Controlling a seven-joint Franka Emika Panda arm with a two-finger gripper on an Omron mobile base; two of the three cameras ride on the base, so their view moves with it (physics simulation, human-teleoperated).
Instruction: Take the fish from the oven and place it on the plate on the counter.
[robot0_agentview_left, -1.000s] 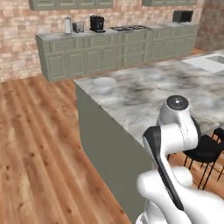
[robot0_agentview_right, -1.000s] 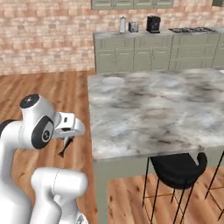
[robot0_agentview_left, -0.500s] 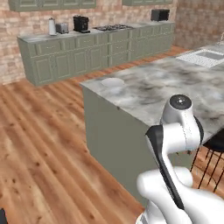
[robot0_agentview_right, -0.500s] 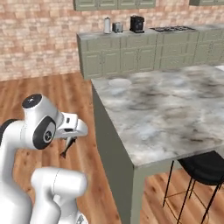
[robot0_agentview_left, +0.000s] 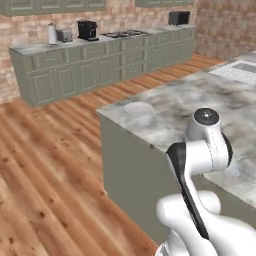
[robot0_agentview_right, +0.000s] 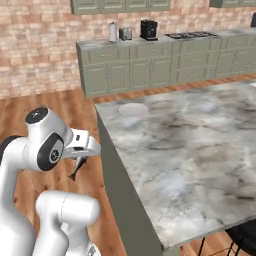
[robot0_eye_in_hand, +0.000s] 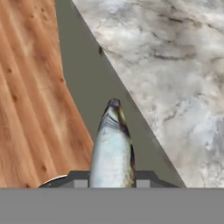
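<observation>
My gripper (robot0_agentview_right: 80, 158) is shut on the fish (robot0_agentview_right: 75, 170), a slim dark grey fish that hangs head-down beside the arm, left of the counter's near corner and over the floor. In the hand view the fish (robot0_eye_in_hand: 113, 142) sticks out from between the fingertips of the gripper (robot0_eye_in_hand: 113, 177) and points along the counter's (robot0_eye_in_hand: 175, 61) side edge. The plate (robot0_agentview_left: 138, 107), pale and round, lies near the marbled counter's (robot0_agentview_left: 200, 100) left corner. From the right, the plate (robot0_agentview_right: 132, 108) sits at the far left corner of the counter (robot0_agentview_right: 200, 150). The oven is out of view.
Sage-green cabinets (robot0_agentview_left: 85, 70) line the brick back wall, with a coffee machine (robot0_agentview_left: 87, 30), toaster and cooktop on top. A sink (robot0_agentview_left: 235, 70) is set into the counter's far right. A black stool (robot0_agentview_right: 245, 237) stands under the counter's near edge. Wooden floor (robot0_agentview_left: 45, 165) lies to the left.
The whole picture has shifted, so the base has moved: the counter corner with the plate is now nearer and more central. The gripper keeps its hold on the fish.
</observation>
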